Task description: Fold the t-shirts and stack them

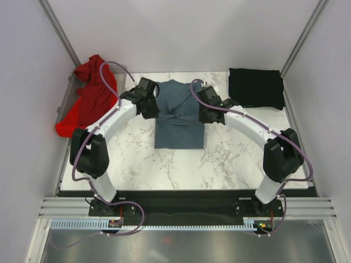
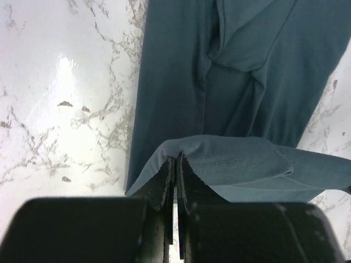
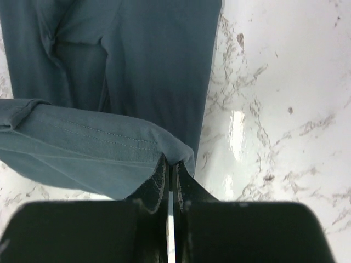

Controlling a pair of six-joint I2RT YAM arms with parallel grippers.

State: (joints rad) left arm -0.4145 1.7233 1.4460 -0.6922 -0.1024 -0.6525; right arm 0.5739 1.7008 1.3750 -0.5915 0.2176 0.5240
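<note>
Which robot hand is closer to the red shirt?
Left. The left gripper pinches the blue-grey shirt beside the red shirt; the right gripper holds the opposite edge.

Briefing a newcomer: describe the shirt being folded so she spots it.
At the middle of the marble table lies the blue-grey shirt. Only it is pinched by the left gripper and right gripper; the red shirt and black shirt lie aside, untouched.

The slate blue-grey cloth t-shirt (image 1: 179, 131) looks soft and matt, with stitched hems. The white, grey-veined marble-look tabletop (image 1: 236, 159) is smooth and glossy. The bright red cloth t-shirt (image 1: 82, 104) and the black cloth t-shirt (image 1: 255, 87) are also matt.
</note>
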